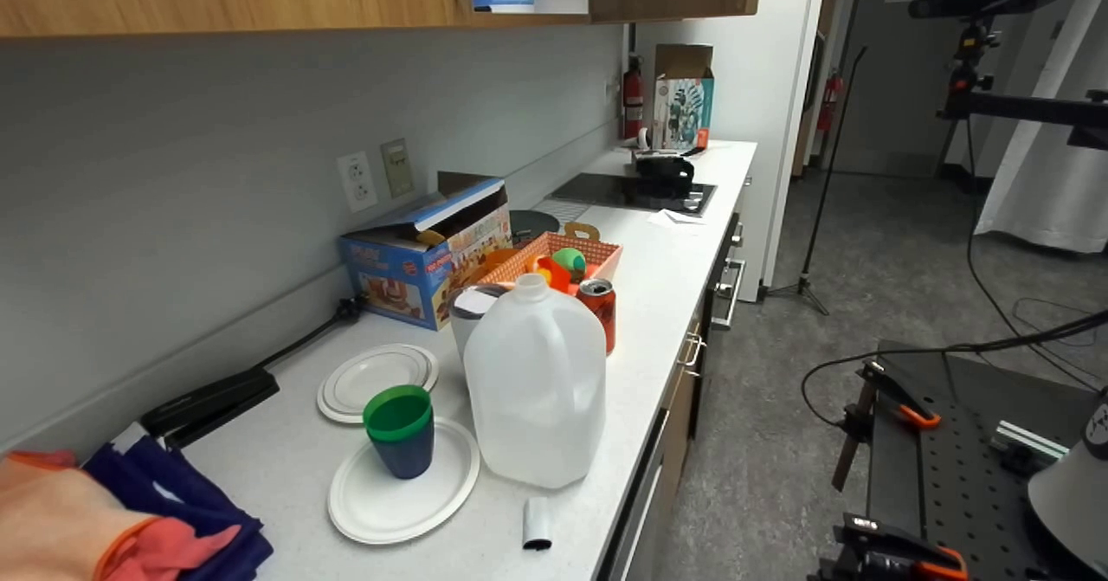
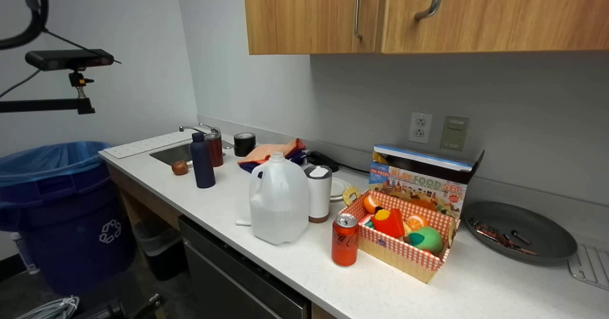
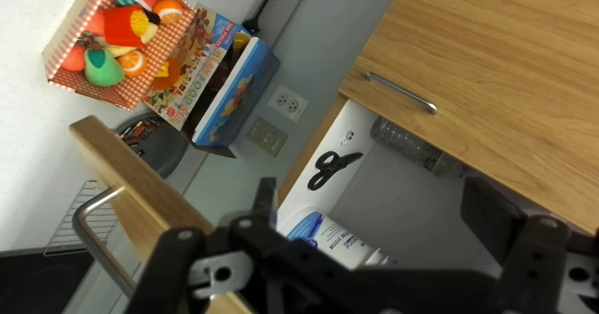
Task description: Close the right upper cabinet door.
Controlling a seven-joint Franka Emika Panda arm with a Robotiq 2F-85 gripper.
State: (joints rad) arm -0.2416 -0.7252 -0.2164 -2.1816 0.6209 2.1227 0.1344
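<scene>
Wrist view shows the claw [image 3: 372, 206] spread, seemingly beside the open cabinet door [image 3: 146, 187].

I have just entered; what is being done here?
A robot gripper, spread open and holding nothing, is in front of an upper cabinet. The right upper cabinet door, which should be closed, stands open, and scissors and a white bottle show inside. I cannot tell whether the gripper touches the door.

Beyond claw [image 3: 374, 206], wrist view: grey wall [image 3: 337, 31] with white outlet [image 3: 288, 102]. Left of claw: white counter [image 3: 28, 141]. Below claw, in an exterior view: mottled grey floor [image 1: 753, 390] reaching a grey door [image 1: 887, 113].
</scene>
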